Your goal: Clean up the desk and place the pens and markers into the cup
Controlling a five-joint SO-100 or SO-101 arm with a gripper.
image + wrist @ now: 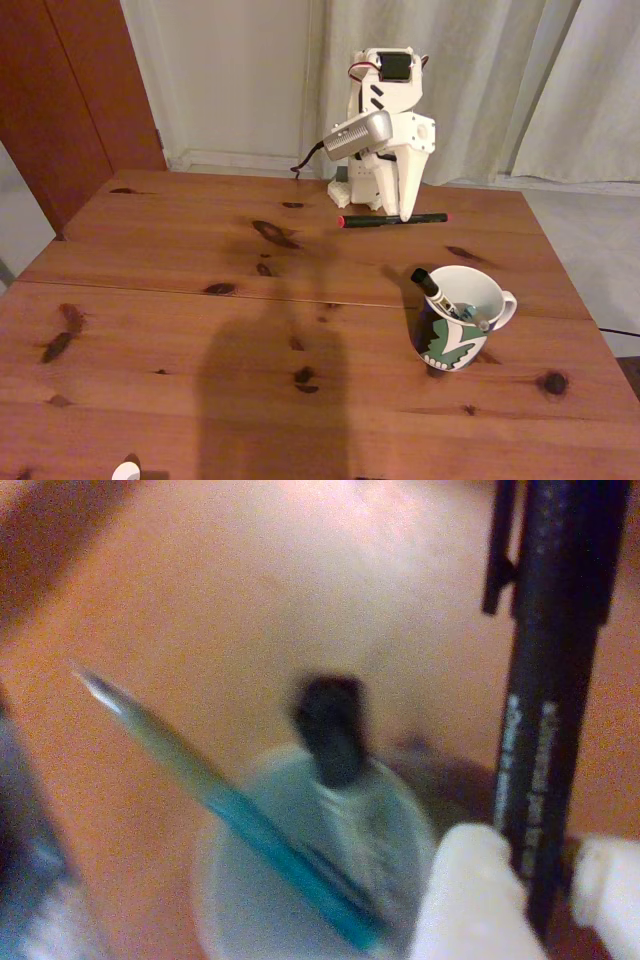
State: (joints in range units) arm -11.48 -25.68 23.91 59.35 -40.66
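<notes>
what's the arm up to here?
The arm's tool is clamped on the black pen with the red tip, holding it level well above the desk near the arm's base. The white cup stands apart, nearer the camera in the fixed view, already holding the black-capped white marker and the green pen. The black pen is not yet in the cup.

Behind the bench I see pale off-white curtains (500, 80) hanging in folds to a light floor (585, 215). A reddish-brown wooden cabinet panel (70, 90) stands at the left of the fixed view, beside a plain white wall panel (235, 80). The light is warm and dim.
</notes>
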